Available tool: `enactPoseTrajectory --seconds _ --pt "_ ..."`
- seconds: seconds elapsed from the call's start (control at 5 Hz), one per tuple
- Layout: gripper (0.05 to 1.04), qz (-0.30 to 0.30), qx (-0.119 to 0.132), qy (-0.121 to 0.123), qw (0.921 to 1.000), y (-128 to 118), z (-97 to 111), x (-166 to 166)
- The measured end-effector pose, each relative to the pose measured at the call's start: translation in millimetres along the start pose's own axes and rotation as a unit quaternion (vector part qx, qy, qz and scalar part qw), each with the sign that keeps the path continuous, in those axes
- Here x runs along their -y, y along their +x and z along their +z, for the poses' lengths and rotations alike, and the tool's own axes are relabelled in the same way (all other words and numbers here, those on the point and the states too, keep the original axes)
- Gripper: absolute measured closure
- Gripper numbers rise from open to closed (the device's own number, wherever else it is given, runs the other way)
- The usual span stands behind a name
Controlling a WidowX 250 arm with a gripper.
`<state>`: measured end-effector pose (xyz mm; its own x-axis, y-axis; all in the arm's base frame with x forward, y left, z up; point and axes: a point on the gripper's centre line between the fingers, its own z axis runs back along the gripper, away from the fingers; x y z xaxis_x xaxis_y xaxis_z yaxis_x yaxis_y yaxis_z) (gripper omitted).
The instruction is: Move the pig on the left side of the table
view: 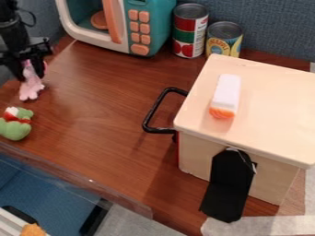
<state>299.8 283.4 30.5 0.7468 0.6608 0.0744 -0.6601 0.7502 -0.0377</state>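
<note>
At the upper left, the black gripper (29, 67) hangs over the left part of the brown wooden table (113, 115). It is shut on the pink pig (31, 84), whose upper part sits between the fingers while the rest hangs below them. I cannot tell whether the pig's lower end touches the table.
A green plush toy (15, 124) lies at the left edge. A toy microwave (148, 27) and two cans (190, 31) stand at the back. On the right, a wooden box (271, 101) with a black handle (154, 110) carries a sushi toy (226, 94).
</note>
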Motion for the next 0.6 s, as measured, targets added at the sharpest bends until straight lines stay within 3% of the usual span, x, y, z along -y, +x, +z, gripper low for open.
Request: enactPoseTrajectory --seconds 0.2,0.4,0.6 --pt "0.134 -0.022 -0.005 -0.002 0.9998 4.9 12.0 4.5" --pt "0.079 -0.078 -0.009 -0.015 0.9968 1.9 23.1 18.3" --pt "0.083 -0.167 0.018 -0.006 0.9858 -5.1 47.3 41.4"
